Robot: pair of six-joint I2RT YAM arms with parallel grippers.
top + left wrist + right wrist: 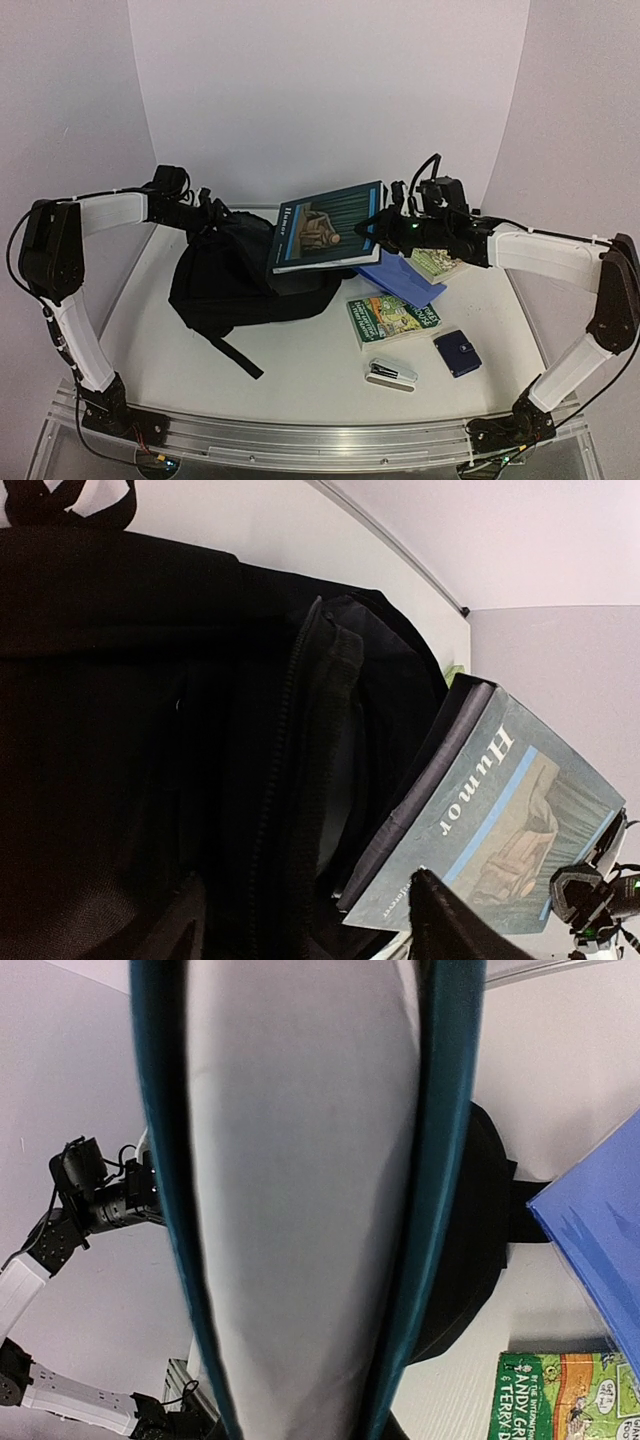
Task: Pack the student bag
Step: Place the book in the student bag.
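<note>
Slumped left of centre on the table [300, 375]: student bag [225, 285], mouth agape. At its far upper rim, left claw [205, 212], fingers apart astride the zipper edge. Just right of the mouth, right claw [372, 228] clamped on tilted teal book [325, 228].

You see the student bag [225, 285], black soft fabric, slumped flat at 9 o'clock from centre, zippered mouth gaping toward 2 o'clock, one strap trailing toward 5 o'clock.
</note>
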